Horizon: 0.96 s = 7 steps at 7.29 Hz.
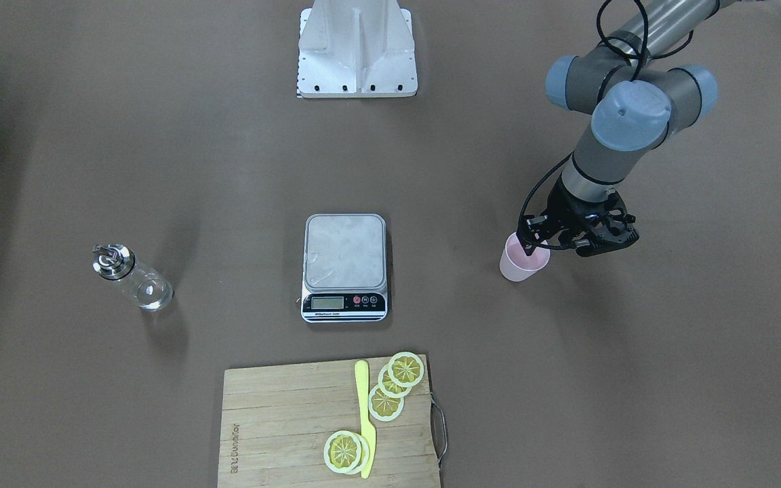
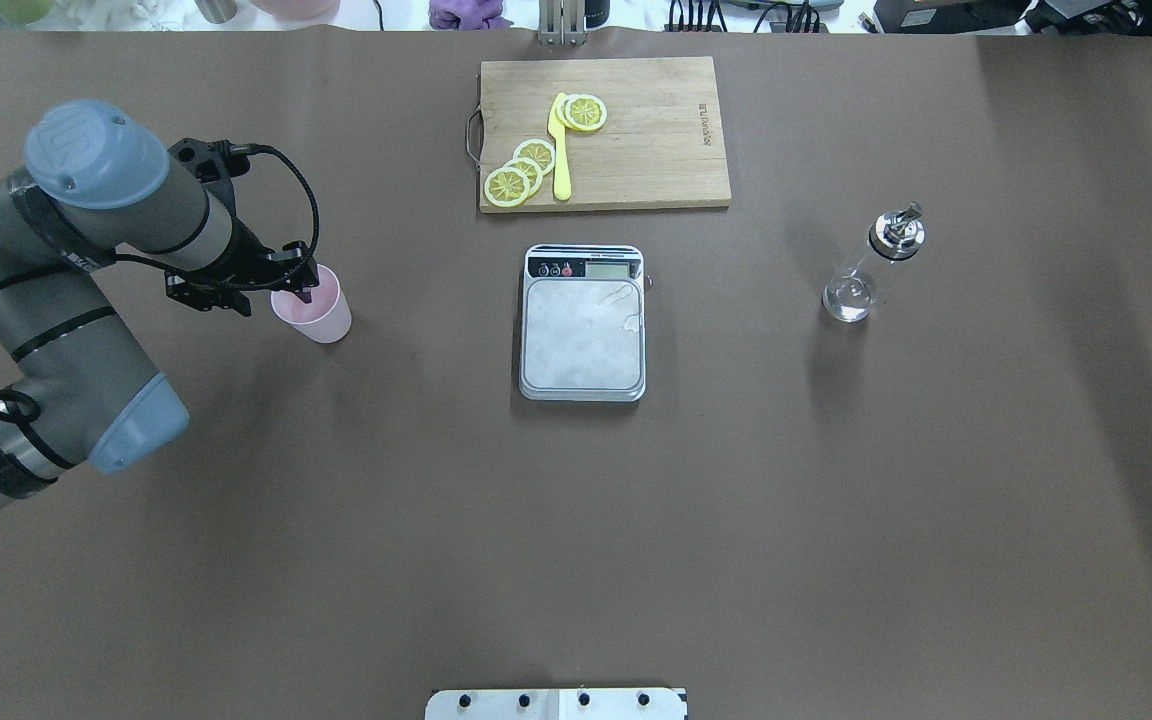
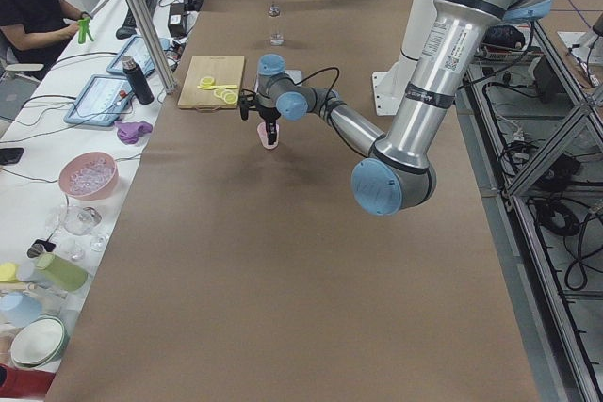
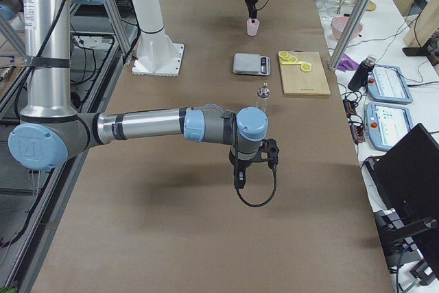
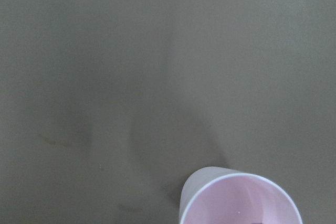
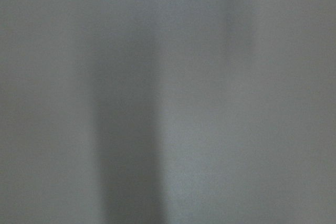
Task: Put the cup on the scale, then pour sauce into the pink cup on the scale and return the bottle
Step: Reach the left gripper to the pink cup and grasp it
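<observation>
The pale pink cup (image 2: 321,315) stands on the table on my left side, also seen in the front view (image 1: 523,263) and at the bottom of the left wrist view (image 5: 241,198). My left gripper (image 2: 298,290) points down onto the cup's rim, with one finger inside the cup and the fingers still wide open. The scale (image 2: 583,335) lies empty at the table's middle. The clear glass bottle (image 2: 866,275) with its metal spout stands to the right of the scale. My right gripper (image 4: 241,173) shows only in the exterior right view, above the table, so I cannot tell whether it is open or closed.
A wooden cutting board (image 2: 656,140) with lemon slices (image 2: 521,172) and a yellow knife (image 2: 560,150) lies beyond the scale. The white robot base (image 1: 356,47) sits at the table's near edge.
</observation>
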Motion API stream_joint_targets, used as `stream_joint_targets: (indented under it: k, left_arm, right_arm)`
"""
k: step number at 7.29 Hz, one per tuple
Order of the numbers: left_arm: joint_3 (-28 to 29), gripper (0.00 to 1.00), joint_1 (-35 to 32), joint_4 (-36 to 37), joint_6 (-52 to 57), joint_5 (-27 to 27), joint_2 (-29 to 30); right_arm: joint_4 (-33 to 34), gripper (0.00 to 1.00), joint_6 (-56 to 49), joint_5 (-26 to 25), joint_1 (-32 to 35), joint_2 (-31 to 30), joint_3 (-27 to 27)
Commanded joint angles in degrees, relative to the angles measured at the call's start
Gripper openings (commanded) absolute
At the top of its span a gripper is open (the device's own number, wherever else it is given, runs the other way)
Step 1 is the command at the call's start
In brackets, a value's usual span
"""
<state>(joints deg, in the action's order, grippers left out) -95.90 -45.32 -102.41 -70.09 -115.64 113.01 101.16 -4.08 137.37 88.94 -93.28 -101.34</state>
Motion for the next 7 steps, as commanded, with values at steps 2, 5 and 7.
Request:
stream_joint_targets:
  k: [2, 5, 7]
  left_arm:
    - [1.07, 0.42, 0.06, 0.01, 0.04, -0.11, 0.89]
    - [0.02, 0.08, 0.06, 0.45, 0.04, -0.55, 0.98]
    - [-4.18, 0.00, -2.30, 3.69, 0.04, -3.26, 1.07]
  right_arm:
    - [0.00, 1.00, -0.05, 0.09, 0.00, -0.06, 0.18]
    - [0.09, 1.00, -0.05, 0.09, 0.00, -0.06, 0.18]
    - [0.09, 1.00, 0.04, 0.09, 0.00, -0.06, 0.26]
